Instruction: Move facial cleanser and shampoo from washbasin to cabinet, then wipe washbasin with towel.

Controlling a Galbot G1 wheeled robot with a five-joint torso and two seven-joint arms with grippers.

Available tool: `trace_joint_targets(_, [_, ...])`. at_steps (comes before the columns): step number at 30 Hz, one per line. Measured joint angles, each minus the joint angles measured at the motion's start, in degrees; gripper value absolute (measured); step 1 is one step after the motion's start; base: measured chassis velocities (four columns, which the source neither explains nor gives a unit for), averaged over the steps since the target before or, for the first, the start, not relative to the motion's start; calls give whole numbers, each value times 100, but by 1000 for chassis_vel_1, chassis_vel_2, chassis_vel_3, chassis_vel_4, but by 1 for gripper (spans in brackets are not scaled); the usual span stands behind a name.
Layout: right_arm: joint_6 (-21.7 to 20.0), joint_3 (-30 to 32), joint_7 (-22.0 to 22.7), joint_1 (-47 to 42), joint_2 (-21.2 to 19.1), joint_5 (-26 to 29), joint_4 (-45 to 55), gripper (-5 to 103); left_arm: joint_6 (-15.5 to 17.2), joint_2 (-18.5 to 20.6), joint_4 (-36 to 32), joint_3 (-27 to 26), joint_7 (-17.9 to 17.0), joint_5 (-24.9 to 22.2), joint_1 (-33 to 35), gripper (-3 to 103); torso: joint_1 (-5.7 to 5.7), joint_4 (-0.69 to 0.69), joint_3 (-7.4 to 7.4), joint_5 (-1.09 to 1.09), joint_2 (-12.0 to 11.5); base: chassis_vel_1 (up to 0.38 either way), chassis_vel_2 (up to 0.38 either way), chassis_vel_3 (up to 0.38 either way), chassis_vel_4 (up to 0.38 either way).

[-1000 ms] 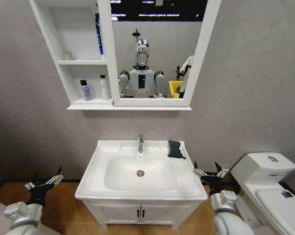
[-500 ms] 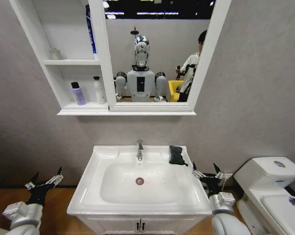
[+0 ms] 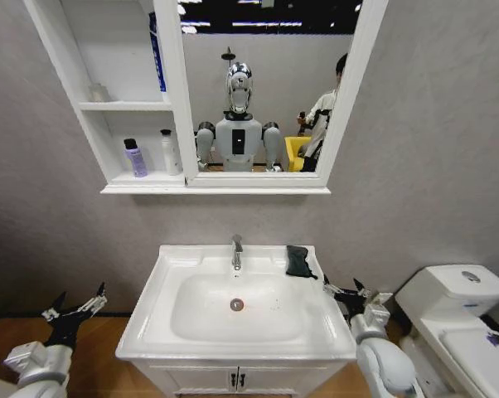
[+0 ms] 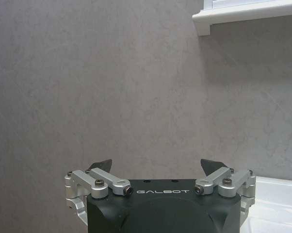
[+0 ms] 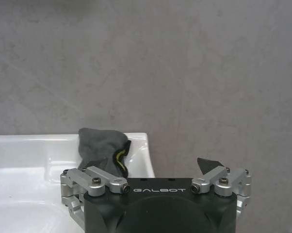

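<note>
Even, bright indoor light, soft shadows, sharp focus, head view bowed at its edges

Two bottles (image 3: pixel 135 157) (image 3: pixel 167 152), one towel (image 3: pixel 297 261)

Left gripper (image 4: pixel 155 167): black block body, white "GALBOT" lettering centred behind jaws, silver linkage bars with dark screws either side, black pointed fingertips (image 4: pixel 101 165). Right gripper (image 5: pixel 153 167): identical build. Arms: pale grey rounded casings behind jaws.
</note>
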Motion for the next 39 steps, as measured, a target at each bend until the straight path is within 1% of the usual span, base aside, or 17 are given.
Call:
trace_joint_targets(1, [-89,-195,19,293,-110,100,-267,100,0,0,-1,0,0,0,0,100,0,0,0,0,0,0,0,0,0])
trace_joint_targets(2, [-89,-195,19,293,-110,100,-267,100,0,0,-1,0,0,0,0,100,0,0,0,0,0,0,0,0,0])
trace_joint_targets(4, [-95,-431,49,725,-212,133,-682,100,-1,0,0,0,0,0,0,100,0,2,0,0,0,0,0,0,0])
trace_joint_targets(5, [-95,-431,49,725,-212,133,-682,100,-1,0,0,0,0,0,0,100,0,2,0,0,0,0,0,0,0])
trace_joint_targets(9, [22,-903,229,1423,-204,87,-1551,100,-1,0,-1,0,0,0,0,100,1,0,1,0,-1,0,0,0,0])
trace_joint_targets(21, [131,-1242,248,2061,-140,-114,-2456,100,-1,0,0,0,0,0,0,100,0,-1,1,0,-1,0,0,0,0])
trace_joint_targets(22, [154,-1266,247,2106,-140,-121,-2521,103,-1,0,0,0,0,0,0,100,0,-2,0,0,0,0,0,0,0])
trace_joint_targets(24, [210,-1296,237,2170,-140,-137,-2620,100,-1,0,0,0,0,0,0,100,0,-1,0,0,-1,0,0,0,0])
trace_joint_targets(26, [266,-1334,232,2264,-130,-157,-2737,90,-1,0,0,0,0,0,0,100,0,0,0,0,0,0,0,0,0])
trace_joint_targets(27, [266,-1334,232,2264,-130,-157,-2737,90,-1,0,0,0,0,0,0,100,0,0,0,0,0,0,0,0,0])
trace_joint_targets(29, [275,-1341,231,2276,-123,-164,-2751,85,-1,0,0,0,0,0,0,100,0,0,0,-1,0,0,0,0,0])
trace_joint_targets(31, [285,-1345,229,2277,-112,-190,-2770,74,-1,0,0,0,0,0,0,100,0,0,0,0,0,0,0,0,0])
trace_joint_targets(32, [285,-1345,229,2277,-112,-190,-2770,74,-1,0,0,0,0,0,0,100,0,0,0,0,0,0,0,0,0])
trace_joint_targets(34, [290,-1354,225,2277,-115,-197,-2795,63,-1,0,0,0,0,0,0,100,-1,0,0,0,0,0,0,0,0])
trace_joint_targets(35, [290,-1354,225,2277,-115,-197,-2795,63,-1,0,0,0,0,0,0,100,-1,0,0,0,0,0,0,0,0])
trace_joint_targets(38, [290,-1381,223,2290,-119,-192,-2837,47,0,0,0,0,0,-1,0,100,0,0,0,0,0,0,0,0,0])
trace_joint_targets(39, [290,-1381,223,2290,-119,-192,-2837,47,0,0,0,0,0,-1,0,100,0,0,0,0,0,0,0,0,0])
